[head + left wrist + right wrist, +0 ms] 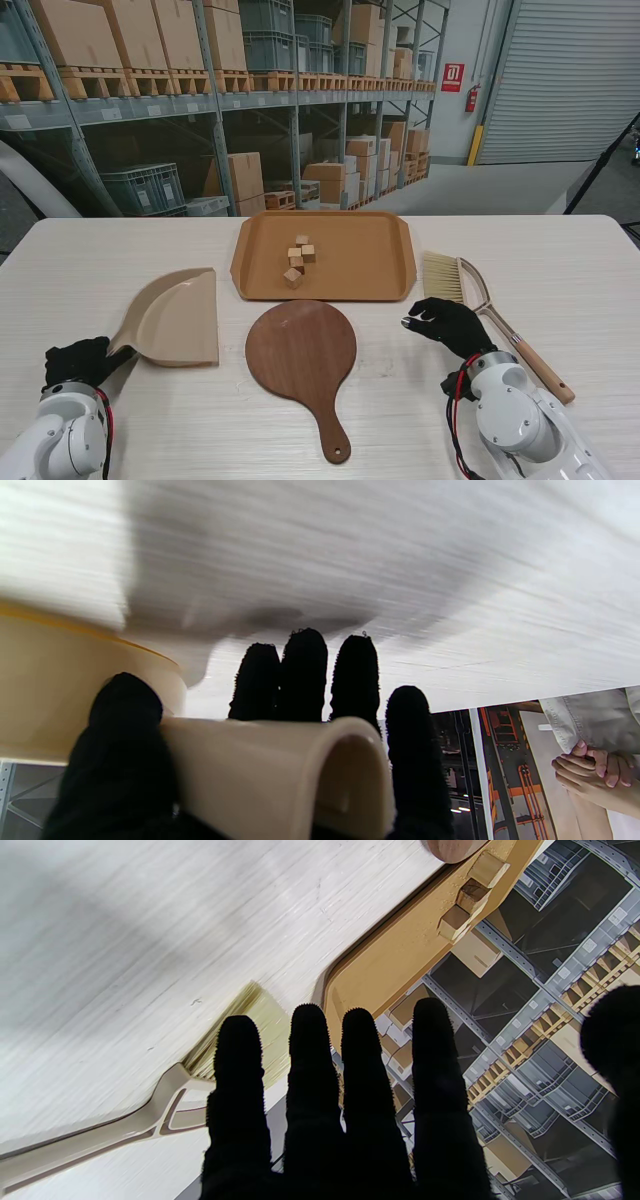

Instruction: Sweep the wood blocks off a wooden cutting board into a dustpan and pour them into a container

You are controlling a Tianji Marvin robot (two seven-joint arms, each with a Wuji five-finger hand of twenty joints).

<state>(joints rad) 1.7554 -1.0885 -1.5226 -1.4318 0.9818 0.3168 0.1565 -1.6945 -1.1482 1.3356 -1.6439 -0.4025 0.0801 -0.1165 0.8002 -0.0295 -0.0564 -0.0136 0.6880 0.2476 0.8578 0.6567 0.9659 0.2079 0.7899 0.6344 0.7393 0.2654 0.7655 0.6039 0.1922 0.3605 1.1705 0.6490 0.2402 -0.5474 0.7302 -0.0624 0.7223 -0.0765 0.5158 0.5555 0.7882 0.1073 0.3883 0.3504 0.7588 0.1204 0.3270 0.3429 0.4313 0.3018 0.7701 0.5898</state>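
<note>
Several small wood blocks (298,260) lie in the orange-brown tray (350,265), also seen in the right wrist view as blocks (467,895) in the tray (400,950). The round dark cutting board (300,352) lies bare nearer to me, handle towards me. A beige dustpan (175,318) rests to the left. My left hand (78,362) is partly open and opening around its handle (260,760), the black fingers (305,680) loose about it. My right hand (447,324) hovers open, fingers (340,1100) straight, just left of the brush (480,300), not touching it.
The brush (165,1110) lies on the white table (560,250) at the right, bristles away from me, wooden handle pointing to the near right. Warehouse shelving stands beyond the table's far edge. A person's hands (595,770) show past the table in the left wrist view.
</note>
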